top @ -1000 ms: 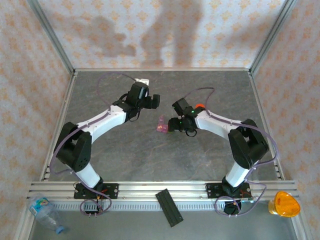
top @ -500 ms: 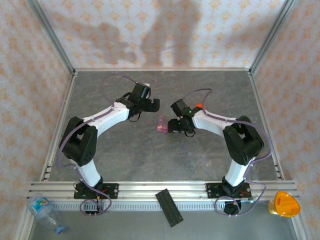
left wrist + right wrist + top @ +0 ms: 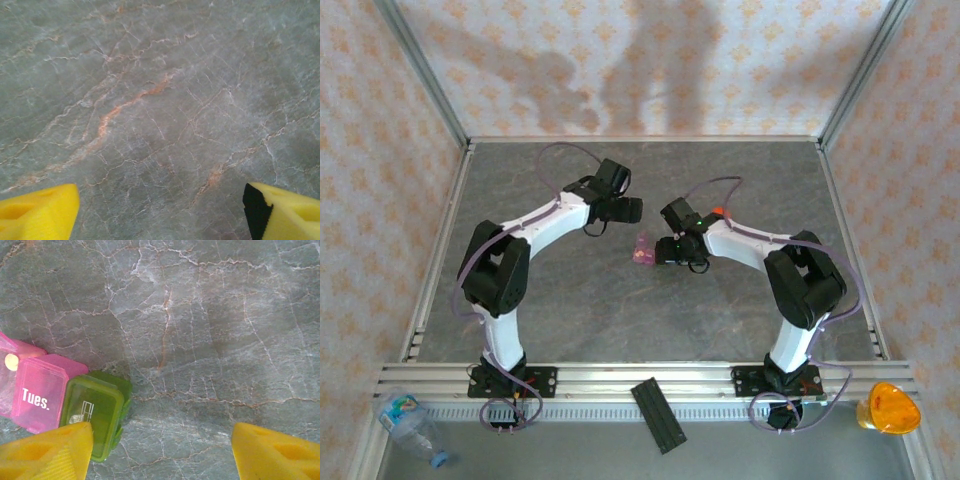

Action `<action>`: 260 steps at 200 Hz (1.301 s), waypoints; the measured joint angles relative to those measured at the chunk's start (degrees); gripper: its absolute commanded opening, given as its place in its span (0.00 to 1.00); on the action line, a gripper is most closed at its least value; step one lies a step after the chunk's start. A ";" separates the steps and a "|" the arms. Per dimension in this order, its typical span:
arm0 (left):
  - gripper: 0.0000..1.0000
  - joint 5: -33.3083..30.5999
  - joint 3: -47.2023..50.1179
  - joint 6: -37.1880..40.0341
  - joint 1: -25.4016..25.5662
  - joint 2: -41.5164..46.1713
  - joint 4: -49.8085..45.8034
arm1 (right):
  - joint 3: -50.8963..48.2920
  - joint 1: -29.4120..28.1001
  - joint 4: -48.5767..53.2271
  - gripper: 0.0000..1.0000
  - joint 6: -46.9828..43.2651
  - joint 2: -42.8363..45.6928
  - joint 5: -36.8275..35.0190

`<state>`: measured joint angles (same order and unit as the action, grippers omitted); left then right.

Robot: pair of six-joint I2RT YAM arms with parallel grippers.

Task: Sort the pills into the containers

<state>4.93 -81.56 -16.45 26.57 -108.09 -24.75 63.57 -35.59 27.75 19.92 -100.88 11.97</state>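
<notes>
The containers (image 3: 643, 250) are a small row of joined boxes on the marble table, between the two grippers. Up close they are pink boxes, one marked "Tues." (image 3: 40, 390), with a green box (image 3: 95, 410) at the end. A pale round pill (image 3: 11, 361) lies in the leftmost pink box. My right gripper (image 3: 160, 452) is open just right of the row (image 3: 667, 250), its left finger (image 3: 45, 452) over the green box's near corner. My left gripper (image 3: 628, 210) is open above bare marble (image 3: 160, 215), behind and left of the containers.
A small orange piece of something shows behind the right wrist. Off the table at the front lie a plastic water bottle (image 3: 410, 422), a black strip (image 3: 658, 415) and an orange object (image 3: 887, 408). Metal rails (image 3: 440, 250) edge the table.
My left arm has lowered its gripper a little, with its elbow drawn in, and its jaws have narrowed slightly. The right gripper and the containers have barely moved.
</notes>
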 measured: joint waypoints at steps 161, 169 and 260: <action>0.14 6.91 -10.05 -0.02 2.84 -10.25 -6.38 | 0.00 0.00 -0.07 0.72 0.02 -0.13 -0.15; 0.14 6.93 -10.32 -0.02 3.21 -10.64 -6.67 | 0.00 0.00 -0.15 0.72 0.02 -0.15 -0.15; 0.07 8.39 -10.03 0.02 4.48 -11.89 -9.05 | 0.02 -0.07 -0.26 0.72 0.04 -0.33 -0.15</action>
<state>13.32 -91.59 -16.43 31.05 -119.98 -33.80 63.59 -35.66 27.49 19.97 -101.21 11.81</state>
